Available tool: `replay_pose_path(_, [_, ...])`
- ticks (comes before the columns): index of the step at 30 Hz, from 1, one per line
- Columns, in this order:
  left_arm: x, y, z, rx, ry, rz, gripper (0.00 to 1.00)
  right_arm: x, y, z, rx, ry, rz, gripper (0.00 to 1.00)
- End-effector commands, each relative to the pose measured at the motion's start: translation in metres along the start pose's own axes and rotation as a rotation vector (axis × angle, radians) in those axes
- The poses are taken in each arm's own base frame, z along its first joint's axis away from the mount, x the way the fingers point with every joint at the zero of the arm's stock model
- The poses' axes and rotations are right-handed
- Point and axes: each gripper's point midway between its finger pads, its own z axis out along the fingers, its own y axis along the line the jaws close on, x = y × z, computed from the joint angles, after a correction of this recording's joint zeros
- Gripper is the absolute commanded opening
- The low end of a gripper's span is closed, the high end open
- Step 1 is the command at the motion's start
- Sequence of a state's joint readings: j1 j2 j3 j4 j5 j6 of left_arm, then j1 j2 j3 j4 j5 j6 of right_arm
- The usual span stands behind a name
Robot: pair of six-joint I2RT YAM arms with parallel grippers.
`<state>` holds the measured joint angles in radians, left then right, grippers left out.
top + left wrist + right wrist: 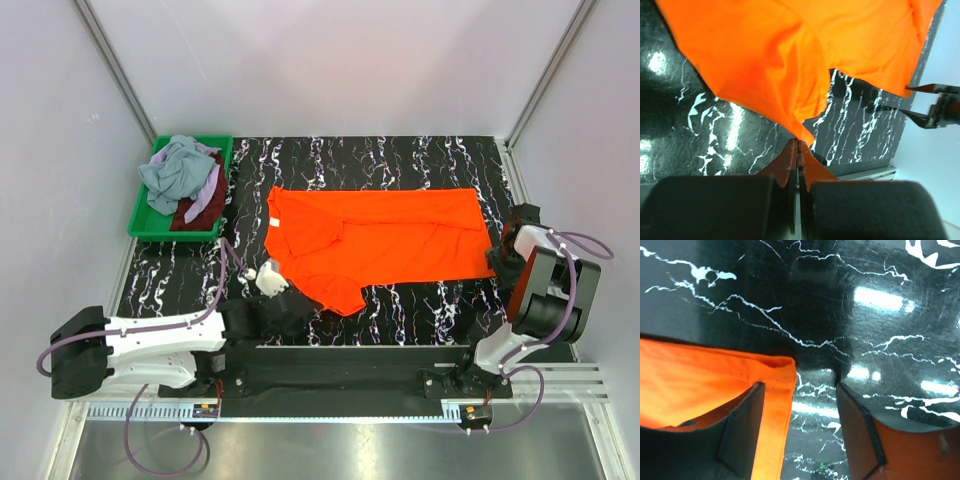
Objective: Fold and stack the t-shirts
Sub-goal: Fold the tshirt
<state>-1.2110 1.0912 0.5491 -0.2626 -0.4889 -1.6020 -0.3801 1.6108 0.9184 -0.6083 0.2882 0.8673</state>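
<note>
The bright orange-red t-shirt (380,238) lies spread flat across the black marbled table, neck to the left. My left gripper (315,305) is shut on the tip of its near sleeve, and the left wrist view shows the cloth (765,60) pinched at the jaws (798,141). My right gripper (497,260) is open at the shirt's near right hem corner. In the right wrist view (800,386) one finger rests over the hem (690,375) and the other stands on bare table. Grey-blue (175,170), lilac (211,186) and dark red (200,212) shirts lie crumpled in the bin.
The green plastic bin (150,224) stands at the back left of the table. White walls with metal posts close in the table on three sides. A metal rail runs along the near edge by the arm bases.
</note>
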Motion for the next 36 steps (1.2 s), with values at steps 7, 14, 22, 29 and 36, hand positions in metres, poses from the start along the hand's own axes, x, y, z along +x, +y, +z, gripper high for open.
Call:
replay_pose_path(7, [-0.052, -0.05, -0.019, 0.081, -0.175, 0.055, 0.0, -0.034, 0.022, -0.005, -0.054, -0.112, -0.005, 0.0])
replay_pose_path(14, [-0.114, -0.057, -0.008, 0.064, -0.237, 0.095, 0.0, -0.044, 0.04, -0.021, -0.144, -0.127, -0.019, 0.0])
replay_pose_path(22, [-0.17, -0.075, -0.008, 0.055, -0.328, 0.171, 0.0, -0.049, 0.061, -0.028, -0.185, -0.082, -0.048, 0.0])
replay_pose_path(29, [-0.208, -0.08, 0.012, 0.023, -0.33, 0.234, 0.0, -0.049, 0.088, -0.028, -0.226, -0.047, -0.107, 0.0])
replay_pose_path(36, [-0.214, -0.065, 0.035, -0.068, -0.262, 0.251, 0.0, -0.043, 0.117, -0.023, -0.249, -0.026, -0.179, 0.0])
